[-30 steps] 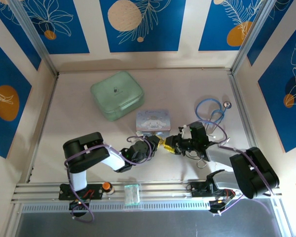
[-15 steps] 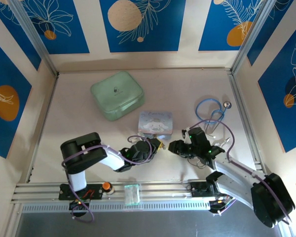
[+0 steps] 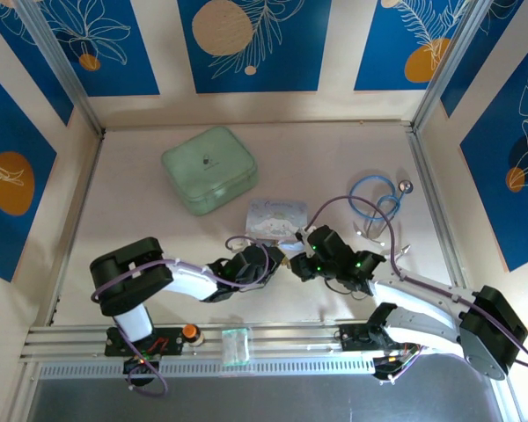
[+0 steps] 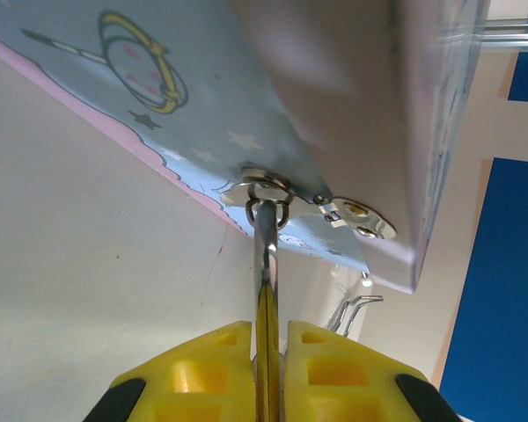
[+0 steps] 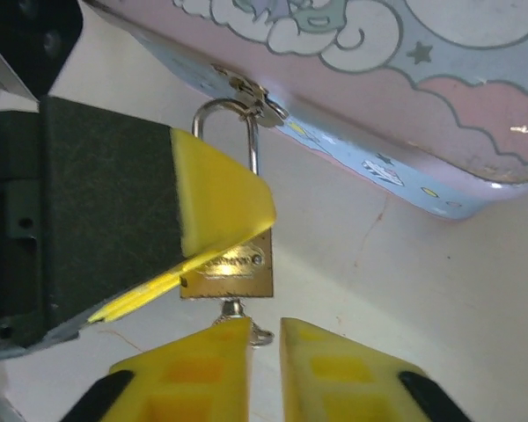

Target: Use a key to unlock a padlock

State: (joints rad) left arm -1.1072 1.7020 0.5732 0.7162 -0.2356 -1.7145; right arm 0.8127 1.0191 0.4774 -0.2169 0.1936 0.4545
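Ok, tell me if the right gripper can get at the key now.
Probably yes: the key pokes out below the padlock, just ahead of the slightly open right gripper; the left gripper clamps only the shackle.

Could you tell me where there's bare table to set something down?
Free: the table left of the green case, and the strip between that case and the blue cable. Crowded: by the pale blue tin, where the left tool and right tool meet at the padlock.

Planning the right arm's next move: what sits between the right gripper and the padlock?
The key, sticking out of the padlock's underside just above the right gripper, seen in the right wrist view.
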